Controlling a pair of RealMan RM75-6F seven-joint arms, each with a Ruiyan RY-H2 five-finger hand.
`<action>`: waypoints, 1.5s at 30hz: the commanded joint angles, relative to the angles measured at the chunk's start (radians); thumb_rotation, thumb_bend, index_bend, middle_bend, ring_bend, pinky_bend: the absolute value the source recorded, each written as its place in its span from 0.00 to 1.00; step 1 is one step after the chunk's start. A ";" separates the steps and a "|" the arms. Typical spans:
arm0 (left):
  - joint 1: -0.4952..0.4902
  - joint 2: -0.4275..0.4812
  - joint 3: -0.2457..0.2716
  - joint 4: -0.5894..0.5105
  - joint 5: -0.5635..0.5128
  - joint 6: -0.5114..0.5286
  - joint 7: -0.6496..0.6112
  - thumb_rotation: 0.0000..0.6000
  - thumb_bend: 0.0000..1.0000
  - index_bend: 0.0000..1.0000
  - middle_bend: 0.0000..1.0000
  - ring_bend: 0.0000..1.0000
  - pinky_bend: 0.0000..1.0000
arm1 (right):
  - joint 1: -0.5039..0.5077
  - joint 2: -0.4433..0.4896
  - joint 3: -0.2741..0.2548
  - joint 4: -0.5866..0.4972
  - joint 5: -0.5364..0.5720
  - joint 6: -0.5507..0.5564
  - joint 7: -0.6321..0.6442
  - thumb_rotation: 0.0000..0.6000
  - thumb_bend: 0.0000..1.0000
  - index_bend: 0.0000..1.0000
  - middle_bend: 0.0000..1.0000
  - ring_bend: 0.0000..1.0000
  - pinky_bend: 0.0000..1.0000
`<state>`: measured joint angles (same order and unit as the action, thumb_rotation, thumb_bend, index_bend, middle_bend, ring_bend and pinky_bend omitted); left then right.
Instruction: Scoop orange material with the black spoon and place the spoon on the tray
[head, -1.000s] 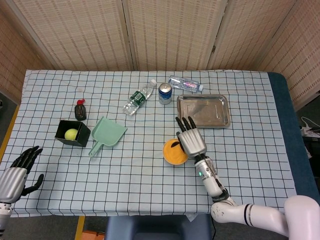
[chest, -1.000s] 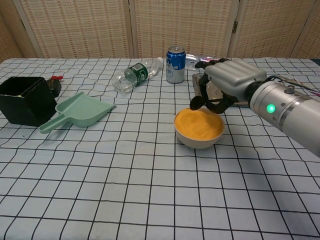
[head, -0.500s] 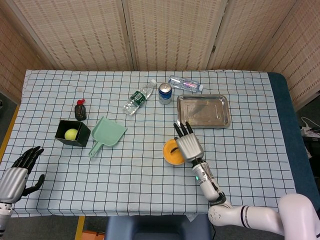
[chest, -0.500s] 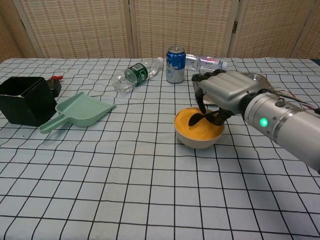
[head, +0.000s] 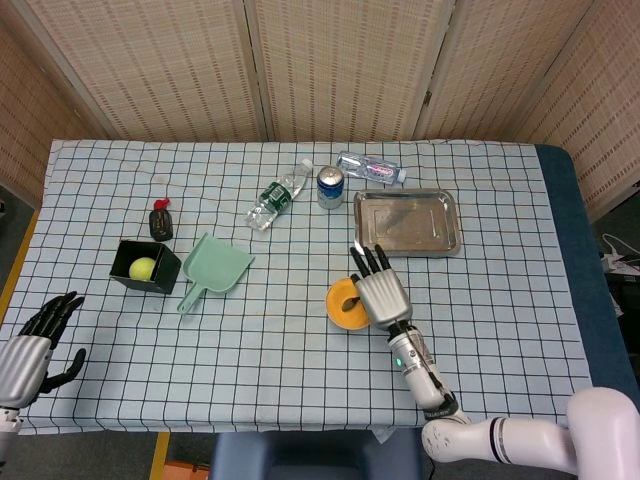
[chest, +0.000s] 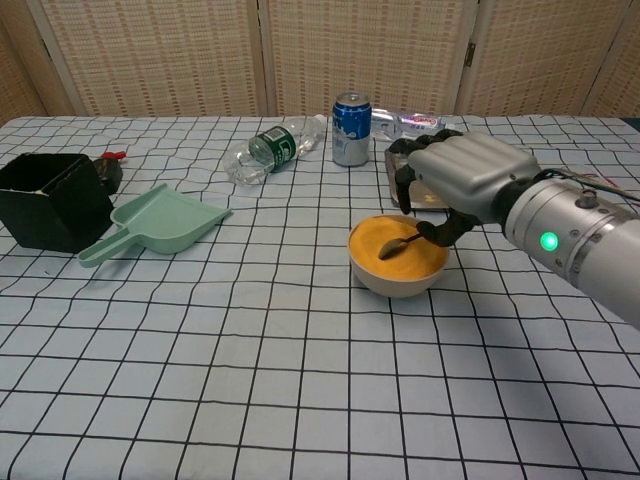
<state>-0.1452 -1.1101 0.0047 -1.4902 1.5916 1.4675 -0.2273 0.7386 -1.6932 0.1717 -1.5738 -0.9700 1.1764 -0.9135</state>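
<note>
A white bowl (chest: 396, 278) filled with orange material (chest: 385, 250) sits mid-table; the same bowl (head: 343, 305) shows partly under my right hand in the head view. My right hand (chest: 463, 184) (head: 379, 291) grips the black spoon (chest: 403, 241) by its handle, and the spoon's head lies in the orange material. The metal tray (head: 407, 222) (chest: 430, 198) lies just behind the bowl, bare. Above the table's near left edge my left hand (head: 35, 343) hovers with fingers apart and nothing in it.
A blue can (chest: 351, 129), a green-labelled bottle (chest: 272, 147) and a clear bottle (head: 370, 169) lie behind the bowl. A green dustpan (chest: 156, 222), a black box (head: 146, 265) with a yellow ball (head: 143, 268), and a small dark bottle (head: 160, 220) sit left.
My right hand dipped the spoon from above the bowl's far rim into the orange material and drew it across. The left hand stayed put.
</note>
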 joint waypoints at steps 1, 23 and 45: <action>0.000 0.000 0.000 -0.001 0.000 -0.001 0.003 1.00 0.46 0.00 0.00 0.00 0.17 | -0.019 0.031 -0.006 -0.021 -0.024 0.011 0.044 1.00 0.38 0.41 0.00 0.00 0.00; -0.012 -0.019 0.003 -0.008 -0.012 -0.035 0.059 1.00 0.46 0.00 0.00 0.00 0.17 | -0.136 -0.064 -0.093 0.509 -0.386 0.094 0.604 1.00 0.29 0.38 0.00 0.00 0.00; -0.017 -0.023 -0.001 -0.001 -0.031 -0.053 0.064 1.00 0.46 0.00 0.00 0.00 0.17 | -0.137 -0.170 -0.064 0.679 -0.438 0.064 0.701 1.00 0.29 0.50 0.00 0.00 0.00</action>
<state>-0.1626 -1.1331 0.0035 -1.4907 1.5606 1.4141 -0.1635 0.6012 -1.8617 0.1061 -0.8960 -1.4071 1.2411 -0.2133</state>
